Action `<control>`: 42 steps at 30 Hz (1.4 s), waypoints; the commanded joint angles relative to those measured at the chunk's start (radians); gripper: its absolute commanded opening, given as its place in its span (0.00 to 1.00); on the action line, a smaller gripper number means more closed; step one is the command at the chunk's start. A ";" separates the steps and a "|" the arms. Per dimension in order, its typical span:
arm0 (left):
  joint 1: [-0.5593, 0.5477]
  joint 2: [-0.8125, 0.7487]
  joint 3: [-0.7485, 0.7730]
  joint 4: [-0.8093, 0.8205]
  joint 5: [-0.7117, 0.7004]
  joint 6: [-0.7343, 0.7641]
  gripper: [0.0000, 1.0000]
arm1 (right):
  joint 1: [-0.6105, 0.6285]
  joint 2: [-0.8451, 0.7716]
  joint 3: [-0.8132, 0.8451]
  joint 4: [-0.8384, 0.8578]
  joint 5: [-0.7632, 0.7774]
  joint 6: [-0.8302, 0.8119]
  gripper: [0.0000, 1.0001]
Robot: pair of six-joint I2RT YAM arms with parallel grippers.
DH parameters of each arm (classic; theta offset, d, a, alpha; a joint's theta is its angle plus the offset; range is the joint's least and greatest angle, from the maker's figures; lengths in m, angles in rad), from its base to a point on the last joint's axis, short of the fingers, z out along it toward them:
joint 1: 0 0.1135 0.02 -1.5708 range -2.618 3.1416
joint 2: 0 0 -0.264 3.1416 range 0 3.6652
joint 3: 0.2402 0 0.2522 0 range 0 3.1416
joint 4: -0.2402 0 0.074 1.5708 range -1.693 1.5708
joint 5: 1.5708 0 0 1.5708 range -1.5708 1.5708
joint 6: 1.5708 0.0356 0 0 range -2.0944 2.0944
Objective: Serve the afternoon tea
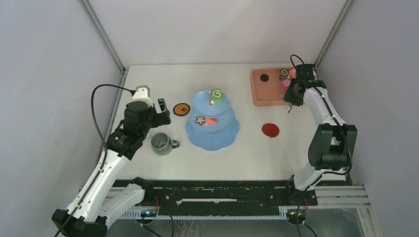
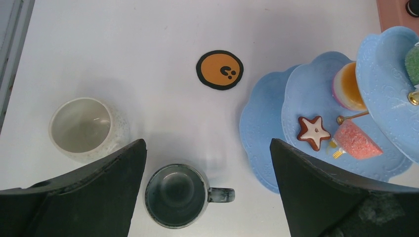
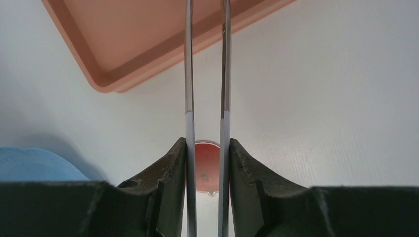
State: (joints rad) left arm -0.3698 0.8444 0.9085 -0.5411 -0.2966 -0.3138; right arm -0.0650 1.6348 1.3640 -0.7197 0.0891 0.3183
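The light blue three-tier cake stand (image 1: 225, 132) stands mid-table with a green swirl roll (image 1: 216, 94) on top and a star cookie (image 1: 200, 120) on the middle tier. In the left wrist view the stand (image 2: 262, 128) also holds the star cookie (image 2: 313, 132), an orange tart (image 2: 349, 88) and a pink piece (image 2: 356, 140). My left gripper (image 2: 207, 144) is open, above the grey-green mug (image 2: 175, 195), which also shows from above (image 1: 162, 143). A white mug (image 2: 86, 128) stands to its left. My right gripper (image 3: 206, 148) is shut on the long metal tongs (image 3: 188, 74) near the tray's front edge.
The salmon-pink tray (image 1: 262, 94) at the back right holds a black piece (image 1: 264, 77) and swirl rolls (image 1: 283, 73). An orange coaster (image 2: 220, 70) lies left of the stand. A red coaster (image 1: 270, 130) lies right of it and shows between the tong blades (image 3: 206, 165).
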 commanded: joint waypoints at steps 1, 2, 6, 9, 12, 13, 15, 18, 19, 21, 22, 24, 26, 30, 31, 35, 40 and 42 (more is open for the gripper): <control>0.009 -0.001 0.006 0.027 -0.021 0.015 1.00 | -0.005 -0.001 0.052 0.011 -0.014 -0.008 0.41; 0.009 -0.001 0.007 0.026 -0.021 0.015 1.00 | -0.006 0.002 0.052 0.011 -0.013 -0.008 0.42; 0.010 0.001 0.005 0.027 -0.019 0.014 1.00 | -0.007 0.012 0.052 0.019 -0.017 -0.007 0.42; 0.010 0.004 0.005 0.027 -0.019 0.013 1.00 | -0.005 0.020 0.052 0.038 -0.022 -0.012 0.42; 0.011 0.005 0.005 0.026 -0.019 0.012 1.00 | 0.000 0.039 0.058 0.058 -0.009 -0.023 0.42; 0.011 0.005 0.006 0.026 -0.019 0.013 1.00 | 0.000 0.049 0.066 0.056 -0.004 -0.026 0.42; 0.011 0.005 0.008 0.027 -0.019 0.012 1.00 | 0.006 0.066 0.078 0.054 0.013 -0.032 0.42; 0.011 0.007 0.007 0.027 -0.019 0.012 1.00 | 0.012 0.089 0.083 0.066 0.021 -0.041 0.41; 0.012 0.007 0.007 0.027 -0.018 0.012 1.00 | 0.015 0.096 0.086 0.066 0.022 -0.041 0.41; 0.012 0.006 0.010 0.027 -0.018 0.011 1.00 | 0.016 0.107 0.092 0.066 0.020 -0.042 0.37; 0.011 0.006 0.009 0.026 -0.019 0.011 1.00 | 0.017 0.109 0.090 0.068 0.019 -0.043 0.33; 0.011 0.005 0.012 0.026 -0.021 0.012 1.00 | 0.020 0.105 0.087 0.072 0.020 -0.045 0.17; 0.011 0.006 0.010 0.025 -0.021 0.011 1.00 | 0.023 0.092 0.081 0.078 0.021 -0.048 0.00; 0.012 0.013 0.012 0.025 -0.016 0.010 1.00 | 0.024 0.061 0.067 0.088 0.023 -0.051 0.00; 0.012 0.015 0.013 0.026 -0.014 0.010 1.00 | 0.023 0.054 0.066 0.083 0.023 -0.051 0.00; 0.012 0.014 0.015 0.027 -0.012 0.011 1.00 | 0.024 -0.001 0.052 0.069 0.016 -0.047 0.00; 0.012 0.001 0.009 0.026 -0.011 0.013 1.00 | 0.027 -0.081 0.025 0.029 -0.006 -0.045 0.00; 0.011 -0.003 0.005 0.027 -0.010 0.013 1.00 | 0.034 -0.117 0.007 0.015 -0.017 -0.045 0.00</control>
State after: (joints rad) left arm -0.3668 0.8616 0.9085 -0.5411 -0.3035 -0.3138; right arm -0.0441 1.6325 1.3857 -0.7086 0.0891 0.2821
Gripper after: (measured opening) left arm 0.996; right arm 0.076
